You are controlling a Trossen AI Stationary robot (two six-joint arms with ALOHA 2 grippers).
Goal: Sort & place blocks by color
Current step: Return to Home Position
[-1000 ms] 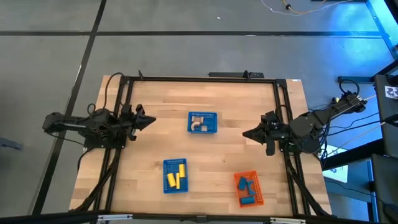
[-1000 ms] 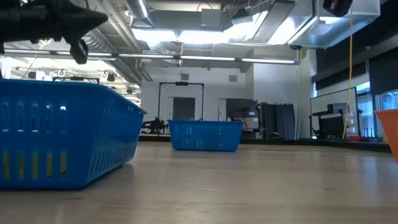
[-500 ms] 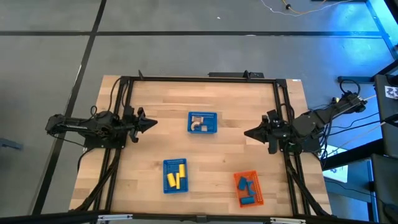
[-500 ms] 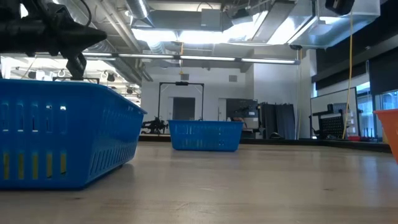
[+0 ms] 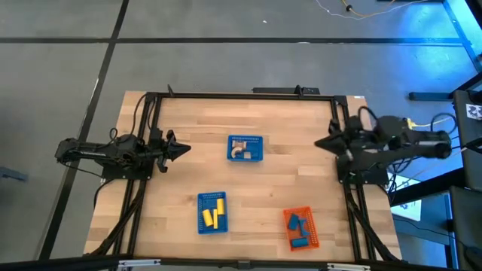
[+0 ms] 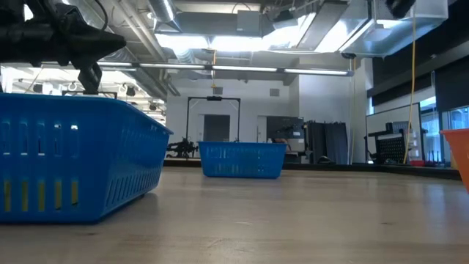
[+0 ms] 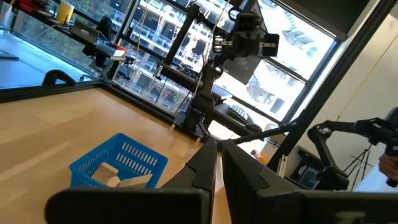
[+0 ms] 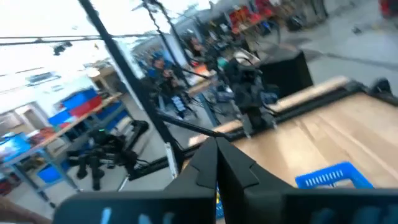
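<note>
The blocks lie in three baskets. Tan blocks [image 5: 242, 153] are in the far blue basket [image 5: 245, 148], which also shows in the left wrist view [image 7: 118, 163]. Yellow blocks [image 5: 212, 213] are in the near blue basket [image 5: 212, 211]. Blue blocks [image 5: 298, 229] are in the orange basket [image 5: 301, 228]. My left gripper [image 5: 183, 147] is shut and empty above the table's left side. My right gripper [image 5: 317, 143] is shut and empty above the table's right edge, high and level.
A black frame [image 5: 241, 95] runs along the table's far, left and right sides. In the low view the near blue basket [image 6: 73, 158] fills the left and the orange basket's edge [image 6: 458, 150] shows at the right. Bare wood [image 5: 279, 181] lies between the baskets.
My right arm has drawn back toward the table's right edge and swung toward the far edge; its gripper now lies level over the frame. My left gripper has gone a little down and stays shut. The baskets and blocks have kept still.
</note>
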